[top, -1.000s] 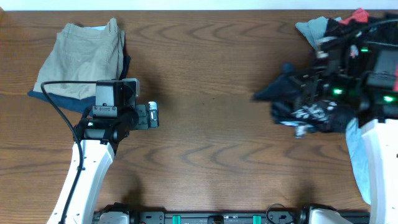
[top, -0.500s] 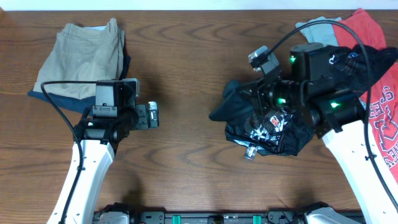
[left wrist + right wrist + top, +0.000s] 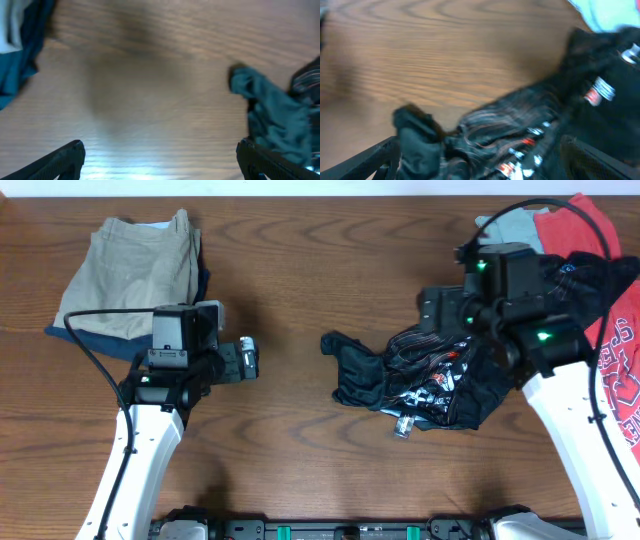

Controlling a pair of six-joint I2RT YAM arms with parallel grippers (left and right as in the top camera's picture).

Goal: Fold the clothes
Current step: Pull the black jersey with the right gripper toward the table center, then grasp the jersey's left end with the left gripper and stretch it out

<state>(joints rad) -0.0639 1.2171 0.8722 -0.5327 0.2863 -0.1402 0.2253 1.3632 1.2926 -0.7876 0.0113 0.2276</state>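
Black jersey (image 3: 420, 385) crumpled on table, logos showing, w/ orange lines.

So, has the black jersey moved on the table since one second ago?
Yes. In the overhead view the black jersey now lies further left, closer to the khaki shorts, which stayed put.

Table (image 3: 330, 270): wood, dark brown, pronounced grain, smooth, low sheen; a pale glare patch shows at lower centre of the left wrist view. Jersey (image 3: 420, 385), centre right: thin black cloth, matt, crumpled, with printed logos. Khaki shorts (image 3: 130, 270), upper left: stiffer-looking cloth, matt. Navy garment (image 3: 90, 345) beneath them: soft matt cloth. Red T-shirt (image 3: 622, 345), right edge: matt cloth, white print. Arm shells (image 3: 135, 465): white plastic, smooth, semi-gloss.
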